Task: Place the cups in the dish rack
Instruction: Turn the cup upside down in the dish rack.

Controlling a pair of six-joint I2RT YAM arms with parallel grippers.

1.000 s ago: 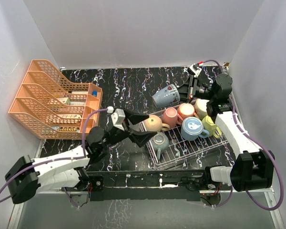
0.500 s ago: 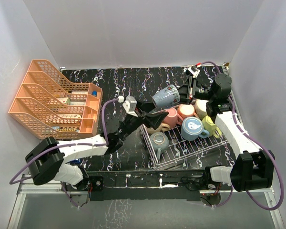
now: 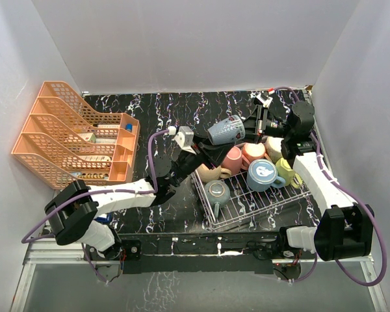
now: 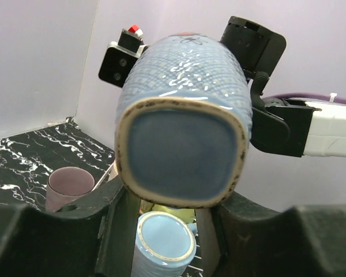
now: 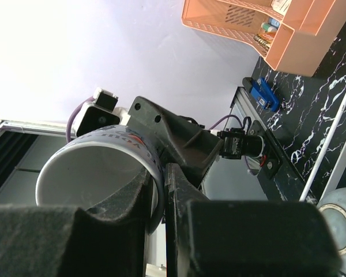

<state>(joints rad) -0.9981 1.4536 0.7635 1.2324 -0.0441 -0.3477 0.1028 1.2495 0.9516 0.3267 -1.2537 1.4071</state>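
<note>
A blue-grey cup (image 3: 226,130) hangs on its side above the table, behind the white dish rack (image 3: 266,203). My right gripper (image 3: 250,127) is shut on its rim (image 5: 98,167), one finger inside and one outside. My left gripper (image 3: 211,151) sits at the cup's base (image 4: 181,150), which fills the left wrist view just above its fingers (image 4: 112,231). The jaws stand partly closed with a gap, and a light blue cup (image 4: 161,242) shows through it. The rack holds tan (image 3: 208,172), pink (image 3: 233,158), peach (image 3: 253,151), blue (image 3: 261,174), grey-teal (image 3: 216,192) and green (image 3: 287,170) cups.
An orange tiered organiser (image 3: 71,136) stands at the left of the black marbled table (image 3: 169,114). A mauve cup (image 4: 69,183) shows low left in the left wrist view. White walls close in on the back and both sides. A blue stapler (image 5: 264,95) lies near the organiser.
My left arm has stretched from the rack's back left corner up to the held cup's base, and its jaws have narrowed. The right gripper keeps the cup.
</note>
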